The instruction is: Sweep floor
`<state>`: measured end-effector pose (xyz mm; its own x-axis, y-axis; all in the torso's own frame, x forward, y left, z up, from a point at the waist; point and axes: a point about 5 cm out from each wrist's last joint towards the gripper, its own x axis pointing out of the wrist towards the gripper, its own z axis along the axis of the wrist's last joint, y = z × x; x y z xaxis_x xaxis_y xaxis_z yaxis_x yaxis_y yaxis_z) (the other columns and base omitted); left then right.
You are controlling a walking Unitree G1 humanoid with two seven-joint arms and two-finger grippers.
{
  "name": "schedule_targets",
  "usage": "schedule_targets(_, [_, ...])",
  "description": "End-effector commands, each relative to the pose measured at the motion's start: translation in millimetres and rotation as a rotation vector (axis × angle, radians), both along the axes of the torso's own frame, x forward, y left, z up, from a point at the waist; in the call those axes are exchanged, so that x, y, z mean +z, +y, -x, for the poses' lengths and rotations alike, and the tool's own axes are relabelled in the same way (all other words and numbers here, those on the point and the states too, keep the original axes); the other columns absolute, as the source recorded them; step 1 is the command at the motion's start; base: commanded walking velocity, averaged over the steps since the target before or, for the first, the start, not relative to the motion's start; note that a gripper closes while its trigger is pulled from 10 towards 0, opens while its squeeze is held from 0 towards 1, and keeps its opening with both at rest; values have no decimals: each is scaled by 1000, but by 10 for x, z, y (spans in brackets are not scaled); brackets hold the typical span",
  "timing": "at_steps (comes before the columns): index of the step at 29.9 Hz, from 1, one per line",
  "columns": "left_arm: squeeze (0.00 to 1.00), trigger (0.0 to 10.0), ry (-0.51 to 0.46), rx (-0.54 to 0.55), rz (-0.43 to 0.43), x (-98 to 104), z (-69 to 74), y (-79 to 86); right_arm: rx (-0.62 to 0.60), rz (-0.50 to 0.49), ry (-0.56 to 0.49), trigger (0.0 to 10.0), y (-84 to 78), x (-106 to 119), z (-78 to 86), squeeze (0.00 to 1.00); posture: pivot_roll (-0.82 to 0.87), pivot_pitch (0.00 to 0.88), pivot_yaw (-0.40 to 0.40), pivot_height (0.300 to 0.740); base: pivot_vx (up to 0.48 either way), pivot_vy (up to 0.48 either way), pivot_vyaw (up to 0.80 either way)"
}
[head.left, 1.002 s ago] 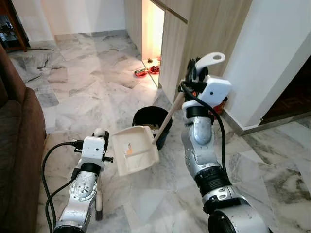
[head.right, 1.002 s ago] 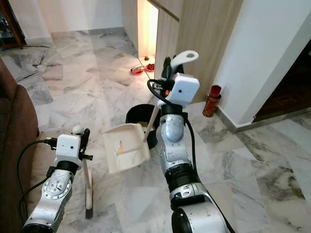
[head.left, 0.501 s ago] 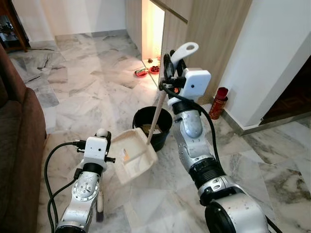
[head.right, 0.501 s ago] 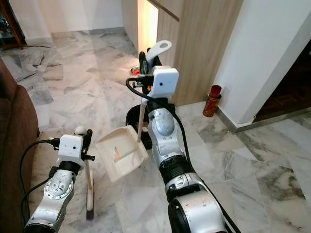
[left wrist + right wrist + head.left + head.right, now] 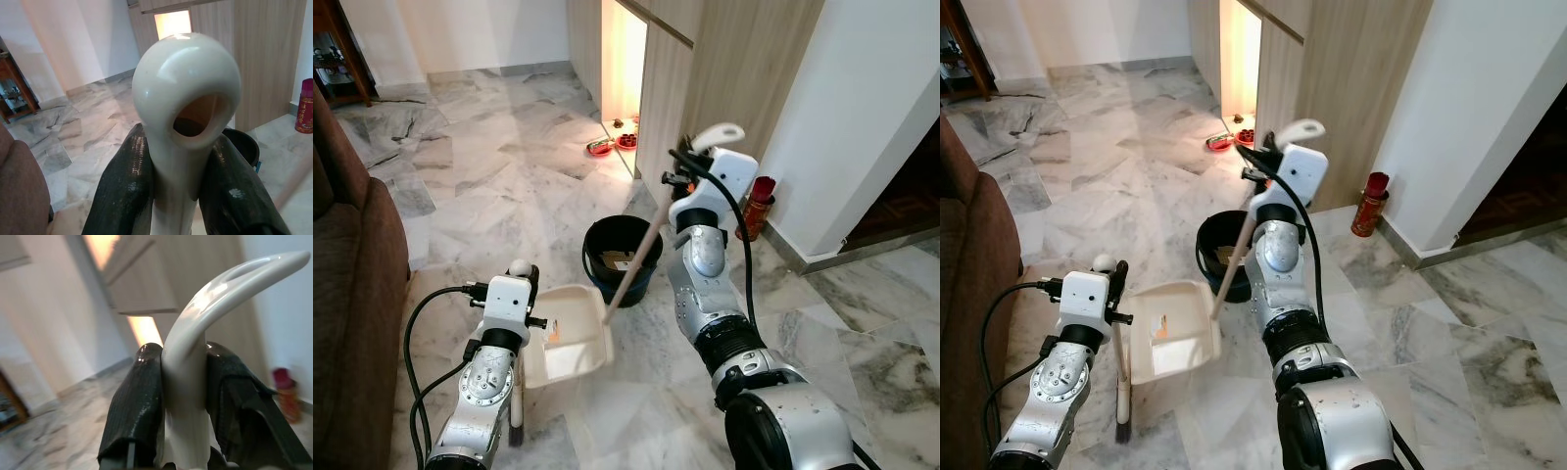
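Marble floor (image 5: 509, 186), grey-veined, extends from a brown sofa (image 5: 347, 294) at the robot's left to a wood-panelled cabinet (image 5: 724, 78) ahead and a white wall (image 5: 862, 117) at its right.

Black bucket (image 5: 623, 257) stands on the floor, below and ahead of the right gripper (image 5: 183, 382); its interior holds some pale debris (contents too small to identify).

Dustpan (image 5: 570, 336), cream-coloured, hangs tilted just beside the bucket's near rim and below the right gripper, on a long pale handle (image 5: 636, 257) that slants up to a curved white grip. A small orange scrap (image 5: 553, 335) lies inside the pan. The right gripper's two black fingers (image 5: 134, 406) press on either side of the curved grip, pinching it.

Broom (image 5: 1121, 387), slender, stands nearly upright below the left gripper (image 5: 178, 196), its dark bristle end at the floor. The left gripper's fingers (image 5: 122, 191) clamp the shaft just under its rounded white knob, which has a hole through it.

Red canister (image 5: 757, 206) stands against the wall, well to the right of the right gripper.

Red bowls (image 5: 612, 144) sit on the floor by the lit cabinet opening, far beyond both grippers.
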<state>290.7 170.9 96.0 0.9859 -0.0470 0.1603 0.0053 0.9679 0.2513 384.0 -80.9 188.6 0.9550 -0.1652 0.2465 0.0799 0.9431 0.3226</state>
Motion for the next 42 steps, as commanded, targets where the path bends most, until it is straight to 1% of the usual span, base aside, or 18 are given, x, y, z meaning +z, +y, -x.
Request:
schedule_targets(1, [0,10000,-59,-21,-33,144,-44,-22,-50,-24,-40,10000,-60,130,-26,0,131,0,-11,740,0,0,0])
schedule_targets(2, [0,10000,-59,-20,-33,144,-43,-22,-52,-27,-48,10000,-49,135,-18,0,133,0,-13,740,0,0,0])
schedule_targets(3, [0,10000,-60,-20,-32,145,-43,-21,-49,-54,-53,10000,-40,140,-13,0,133,0,-13,740,0,0,0])
schedule_targets(4, [0,10000,-61,-20,-32,146,-43,-21,-44,-69,-38,10000,-36,128,-20,0,133,0,-13,740,0,0,0])
schedule_targets(6, [0,10000,-61,-19,-32,147,-43,-21,-20,-48,-18,10000,-13,104,-31,0,134,0,-16,740,0,0,0])
schedule_targets(7, [0,10000,-62,-19,-31,148,-44,-24,-17,-38,20,10000,-6,33,-30,0,134,0,-16,740,0,0,0])
schedule_targets(9, [0,10000,-63,-19,-30,148,-43,-28,-15,-37,33,10000,-3,-6,-23,0,136,0,-18,740,0,0,0])
schedule_targets(15, [0,10000,-68,-14,-25,154,-47,-36,7,-9,34,10000,13,-38,-11,0,120,0,-20,740,0,0,0])
schedule_targets(21, [0,10000,-72,-9,-24,165,-48,-24,7,18,6,10000,10,13,-15,0,118,0,-19,740,0,0,0])
schedule_targets(23, [0,10000,-75,-5,-25,172,-52,-14,9,19,5,10000,13,20,-18,0,141,0,-32,740,0,0,0])
schedule_targets(25, [0,10000,-90,14,-29,210,-33,23,12,14,15,10000,10,13,-28,0,169,0,-48,740,0,0,0])
schedule_targets(29, [0,10000,-99,35,-34,227,-6,84,20,14,18,10000,14,11,-34,0,179,0,-50,740,0,0,0])
schedule_targets(33, [0,10000,-111,43,-40,259,-3,122,25,11,-16,10000,25,71,-34,0,177,0,-45,740,0,0,0])
schedule_targets(35, [0,10000,-129,45,-42,308,-24,131,40,24,-83,10000,74,182,-20,0,168,0,-39,740,0,0,0])
schedule_targets(39, [0,10000,-140,44,-41,339,-57,117,35,33,-152,10000,111,300,5,0,155,0,-33,740,0,0,0])
schedule_targets(42, [0,10000,-143,40,-39,348,-64,97,32,52,-182,10000,108,351,11,0,146,0,-28,740,0,0,0])
